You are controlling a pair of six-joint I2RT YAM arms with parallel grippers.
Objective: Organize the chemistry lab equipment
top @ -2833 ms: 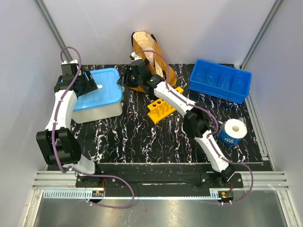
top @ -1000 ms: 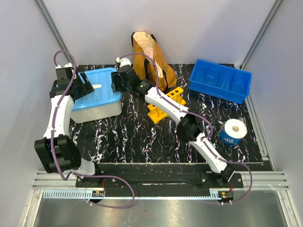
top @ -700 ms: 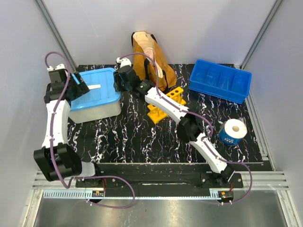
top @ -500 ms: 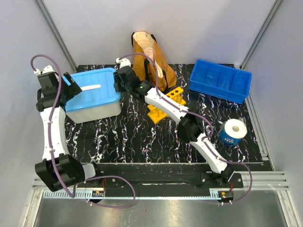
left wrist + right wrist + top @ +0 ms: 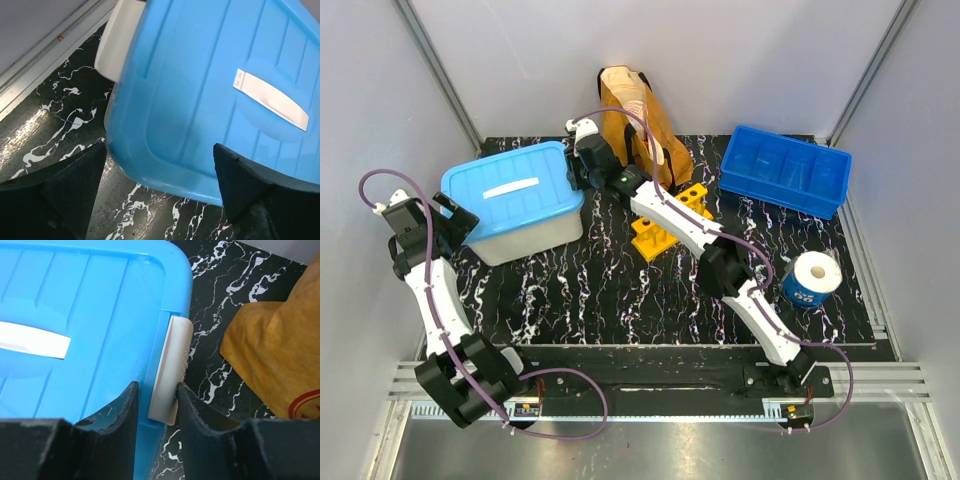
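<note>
The yellow six-hole test-tube rack (image 5: 663, 226) lies on the black marbled mat, partly under my right arm. No loose tubes or blue stick show in any view. A storage box with a blue lid (image 5: 512, 195) stands at the left. My right gripper (image 5: 583, 166) sits at the box's right end; in the right wrist view this gripper (image 5: 156, 390) is closed around the white latch (image 5: 171, 367), one finger on the lid (image 5: 75, 315). My left gripper (image 5: 448, 215) is open and empty, just off the box's left end (image 5: 210, 100), near its other white latch (image 5: 116, 42).
A mustard-brown tote bag (image 5: 632, 115) stands at the back, right behind my right gripper, and shows in the right wrist view (image 5: 280, 355). A blue divided tray (image 5: 785, 170) is at the back right. A blue and white roll (image 5: 812, 278) stands at the right.
My left arm has let go and drawn back to the left and nearer, off the box. My right gripper closed on the box's right latch. The box turned slightly.
</note>
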